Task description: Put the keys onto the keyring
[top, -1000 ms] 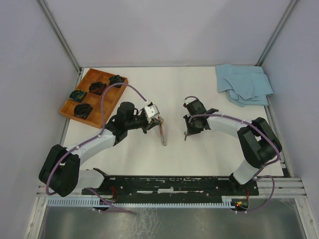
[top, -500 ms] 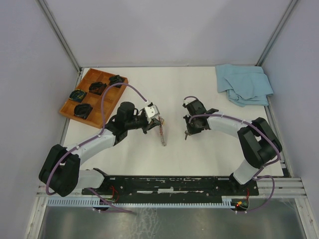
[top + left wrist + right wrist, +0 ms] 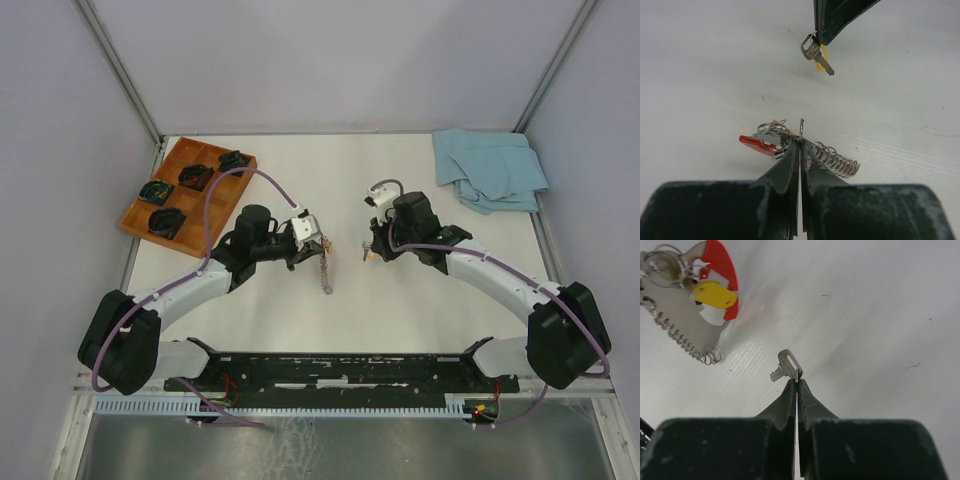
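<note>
Right jaws on key (image 3: 785, 365), blade crosswise.

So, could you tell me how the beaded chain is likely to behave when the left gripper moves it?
Probably floppy: the chain trails loosely from the left gripper, so it may swing or drag. Likely light, being thin. The keyring seems stiffer, standing upright in that grip.

At the far left corner of the white bench (image 3: 420, 310) sits a brown wooden compartment tray (image 3: 186, 153), with black coiled items (image 3: 194, 176) in its compartments. A crumpled blue cloth (image 3: 488, 168) lies at the far right corner. Mid-bench, the left gripper (image 3: 318, 240) pinches the thin metal keyring with beaded chain (image 3: 790, 142). To its right and apart from it, the right gripper (image 3: 372, 248) pinches a small silver metal key (image 3: 785, 365).
</note>
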Robot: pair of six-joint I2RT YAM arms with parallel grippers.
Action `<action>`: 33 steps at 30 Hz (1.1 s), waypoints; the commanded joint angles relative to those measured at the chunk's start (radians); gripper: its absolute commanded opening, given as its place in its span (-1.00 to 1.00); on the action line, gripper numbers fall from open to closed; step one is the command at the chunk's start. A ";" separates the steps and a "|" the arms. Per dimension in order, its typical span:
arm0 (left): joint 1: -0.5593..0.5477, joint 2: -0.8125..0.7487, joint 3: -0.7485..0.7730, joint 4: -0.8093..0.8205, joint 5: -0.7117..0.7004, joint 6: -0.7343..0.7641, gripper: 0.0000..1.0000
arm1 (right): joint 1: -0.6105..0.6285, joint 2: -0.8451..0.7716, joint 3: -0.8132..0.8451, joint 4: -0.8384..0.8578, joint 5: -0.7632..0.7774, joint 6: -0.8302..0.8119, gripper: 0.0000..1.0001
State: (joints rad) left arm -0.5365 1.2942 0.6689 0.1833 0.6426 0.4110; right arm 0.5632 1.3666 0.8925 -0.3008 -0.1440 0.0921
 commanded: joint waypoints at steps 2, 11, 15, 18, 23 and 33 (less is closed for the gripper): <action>-0.004 -0.003 0.023 -0.049 0.029 0.055 -0.95 | 0.007 -0.066 -0.007 0.057 -0.180 -0.126 -0.98; -0.004 -0.006 0.026 -0.056 0.025 0.057 -0.95 | 0.010 0.114 0.125 -0.243 -0.114 -0.070 -0.99; -0.003 -0.006 0.024 -0.055 0.019 0.056 -0.95 | 0.024 0.130 0.068 -0.181 -0.038 -0.024 -0.99; -0.004 -0.004 0.025 -0.052 0.010 0.052 -0.95 | 0.050 0.150 0.042 -0.150 0.025 0.003 -0.99; -0.004 -0.009 0.023 -0.051 0.004 0.049 -0.95 | 0.108 0.178 0.051 -0.148 0.105 0.072 -0.99; -0.004 -0.019 0.012 -0.035 -0.025 0.041 -0.95 | 0.198 0.234 -0.011 -0.100 0.190 0.233 -0.84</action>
State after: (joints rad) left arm -0.5365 1.2911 0.6727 0.1658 0.6449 0.4225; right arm 0.7414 1.6016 0.8902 -0.4377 -0.0036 0.2424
